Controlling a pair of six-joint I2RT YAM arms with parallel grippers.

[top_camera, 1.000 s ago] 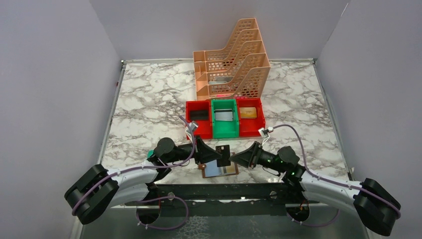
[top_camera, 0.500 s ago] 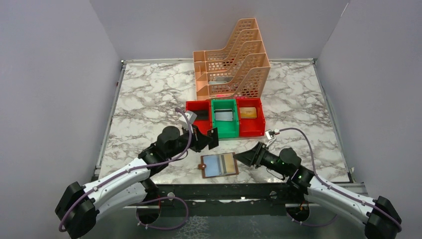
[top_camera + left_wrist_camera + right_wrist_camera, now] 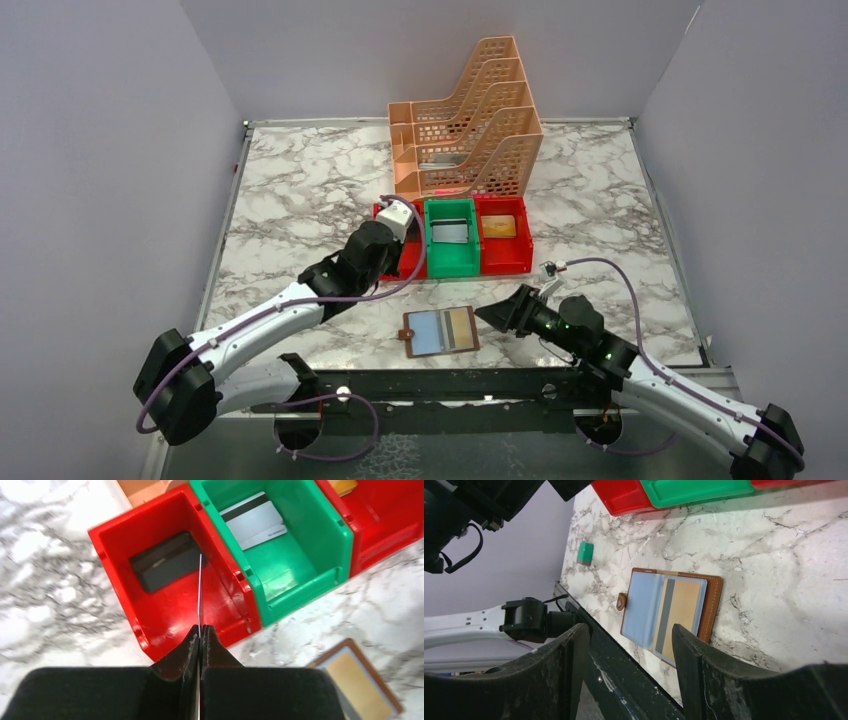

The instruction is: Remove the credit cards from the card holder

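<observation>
The brown card holder (image 3: 440, 331) lies open on the marble near the front edge, with a tan card (image 3: 681, 611) in its right pocket and grey-blue pockets on its left. My left gripper (image 3: 200, 630) is shut on a thin credit card (image 3: 200, 590), seen edge-on, held over the left red bin (image 3: 170, 612). In the top view this gripper (image 3: 398, 222) hangs above that bin. My right gripper (image 3: 629, 635) stands open just right of the holder (image 3: 711, 605), touching nothing; in the top view it (image 3: 490, 316) points at the holder's right edge.
A dark card (image 3: 165, 567) lies in the left red bin. The green bin (image 3: 300, 565) holds a silver card (image 3: 255, 522), and the right red bin (image 3: 505, 262) holds an orange card (image 3: 498, 227). An orange file rack (image 3: 470, 120) stands behind the bins.
My left arm has moved away from the card holder and swung back to the left red bin with the card. My right gripper has opened wider and drawn back slightly to the right.
</observation>
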